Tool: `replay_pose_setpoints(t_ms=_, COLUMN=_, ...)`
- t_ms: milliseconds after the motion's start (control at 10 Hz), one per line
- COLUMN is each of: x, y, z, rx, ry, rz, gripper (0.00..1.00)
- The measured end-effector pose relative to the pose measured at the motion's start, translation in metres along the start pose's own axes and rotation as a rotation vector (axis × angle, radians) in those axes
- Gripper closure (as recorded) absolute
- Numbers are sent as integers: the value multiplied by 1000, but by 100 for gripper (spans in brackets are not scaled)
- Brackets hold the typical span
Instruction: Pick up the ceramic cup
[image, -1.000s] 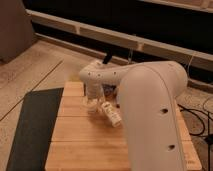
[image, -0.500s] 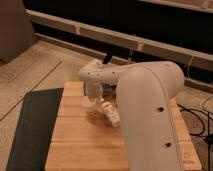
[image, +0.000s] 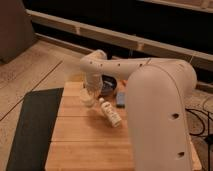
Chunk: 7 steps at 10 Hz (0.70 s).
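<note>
Nearest the camera, the robot's bulky cream-white arm (image: 160, 115) fills the lower right, its big rounded housing covering the right part of the slatted wooden worktop (image: 85, 140). To the left of the worktop, at about 9 o'clock from its middle, a dark mat (image: 32, 125) lies on the speckled floor.

On the worktop, just left of the arm's housing, a cream bottle (image: 109, 112) with a label lies on its side, tilted, its narrow end pointing toward 11 o'clock. At that end, close beside it, stands the ceramic cup (image: 88, 98), small and cream-white, near the worktop's far-left part.

Directly above the cup is the pincer (image: 90, 90), reaching down from the wrist, whose slimmer forearm (image: 107, 65) runs back toward 3 o'clock to join the large housing. The pincer sits right at the cup's rim, but its closed fingers merge with the cup's pale colour, so I cannot tell whether they hold it.

Farther back, at about 2 o'clock from the cup, a dark bowl (image: 109, 84) sits partly hidden behind the wrist, and a small blue object (image: 121, 98) lies at 3 o'clock from the cup, beside the arm.

Beyond the worktop, a pale ledge (image: 125, 37) crosses in front of a dark wall.
</note>
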Motion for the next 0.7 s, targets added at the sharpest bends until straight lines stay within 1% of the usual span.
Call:
replay_pose_setpoints(t_ms=200, x=-5, y=1, z=-24, rx=-3, ry=-38, rz=-5, gripper=100)
replay_pose_setpoints(t_ms=400, x=-10, y=5, z=-52, rx=-5, ry=-86, rz=-24, gripper=100)
replay_pose_setpoints(t_ms=500, x=-12, y=8, z=-61, rx=-4, ry=-103, rz=-32, gripper=100)
replay_pose_setpoints(t_ms=700, x=-11, y=10, z=-60, rx=-5, ry=-101, rz=-38, gripper=100)
